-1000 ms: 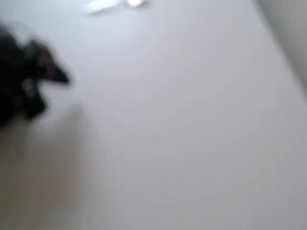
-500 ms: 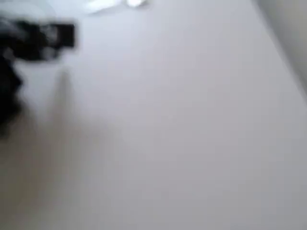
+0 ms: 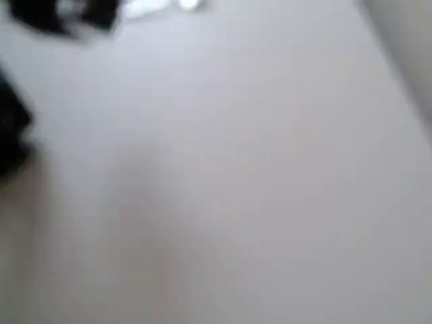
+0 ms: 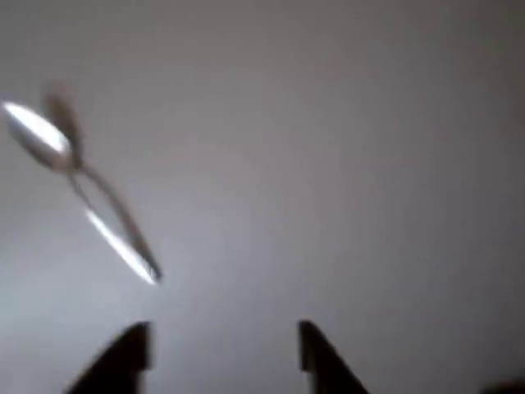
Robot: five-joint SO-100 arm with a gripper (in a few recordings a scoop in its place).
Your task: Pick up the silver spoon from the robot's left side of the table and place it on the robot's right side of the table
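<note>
The silver spoon (image 4: 78,180) lies on the off-white table (image 4: 344,164) in the wrist view, at the left, its bright bowl at the upper left and its thin handle running down to the right. My gripper (image 4: 223,349) is open, its two dark fingertips at the bottom edge, apart, with bare table between them; the spoon's handle end lies just above the left fingertip. In the blurred overhead view the spoon (image 3: 162,7) is a pale streak at the top edge, and the gripper (image 3: 101,17) is a dark shape just left of it.
The overhead view shows the table's (image 3: 256,175) right edge running diagonally at the upper right. A dark part of the arm (image 3: 10,135) sits at the left edge.
The gripper has travelled up the overhead picture from mid-left to the top edge, closing in on the spoon. The spoon has not moved.
</note>
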